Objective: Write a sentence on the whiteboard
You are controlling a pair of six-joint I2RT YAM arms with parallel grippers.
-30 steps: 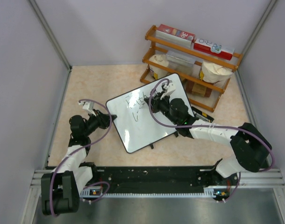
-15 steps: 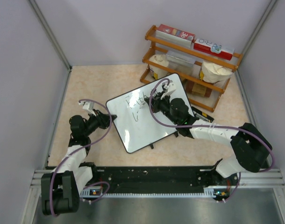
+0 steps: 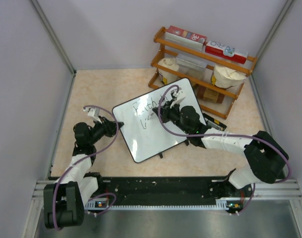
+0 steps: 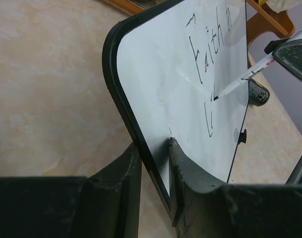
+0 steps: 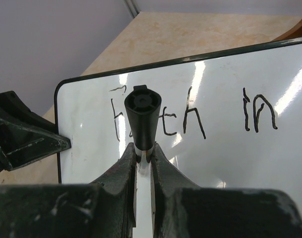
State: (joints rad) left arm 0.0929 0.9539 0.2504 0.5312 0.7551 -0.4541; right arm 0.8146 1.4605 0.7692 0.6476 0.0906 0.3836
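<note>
Looking at the whiteboard (image 3: 146,141) set askew on the table (image 3: 91,89), right in front of a wooden rack (image 3: 159,35). Pinched at its left rim by the left gripper (image 4: 152,146), jaws narrow around the black edge. Marker (image 4: 240,79) clamped tight in the right gripper (image 5: 141,148), tip touching the board. Reads "Faith in" for the sentence (image 5: 190,116), plus an "L" and a short stroke started underneath. Can't make out the labels on the boxes (image 3: 185,34)
</note>
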